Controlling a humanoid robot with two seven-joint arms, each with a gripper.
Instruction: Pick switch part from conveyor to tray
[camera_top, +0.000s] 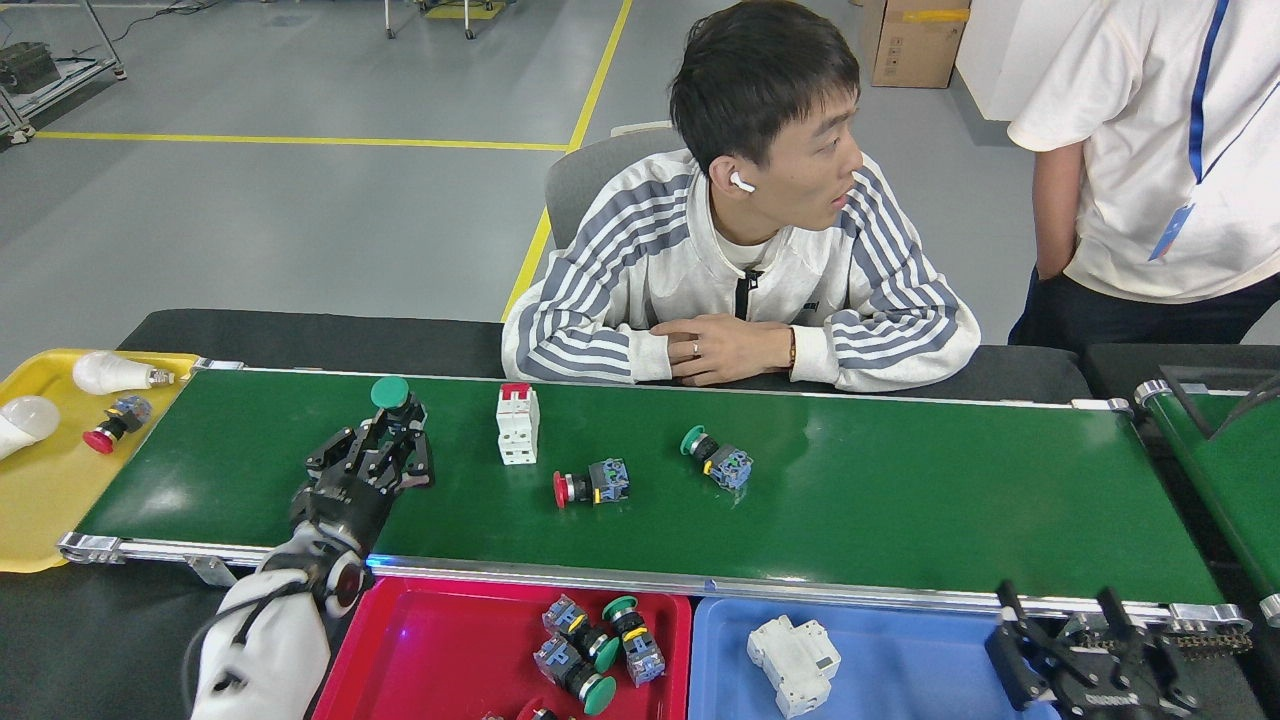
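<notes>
Head view: the long flat dark-green conveyor (900, 500) with silver aluminium rails is seen running from nine o'clock to three o'clock. On its left part the left gripper (392, 447) is closed around the body of a green-capped push-button switch part (392, 397), whose cap shows at twelve o'clock from the black fingers. At three o'clock from that gripper a white circuit breaker with a red lever (518, 424) stands upright on the belt. Further toward three o'clock a red-capped push-button switch (588, 484) and a second green-capped push-button switch (715, 460) lie on their sides, near each other but apart. At six o'clock from the belt, a red plastic tray (440, 640) holds several green-capped switches, and a blue plastic tray (900, 665) beside it holds a white breaker. The right gripper (1090, 650) is seen at the lower right edge, past the blue tray, its dark fingers spread wide and holding nothing. At nine o'clock a yellow plastic tray (50, 520) carries two white light bulbs and a red-capped switch. A seated person in a striped jacket (740, 270) leans on the far side of the conveyor.
</notes>
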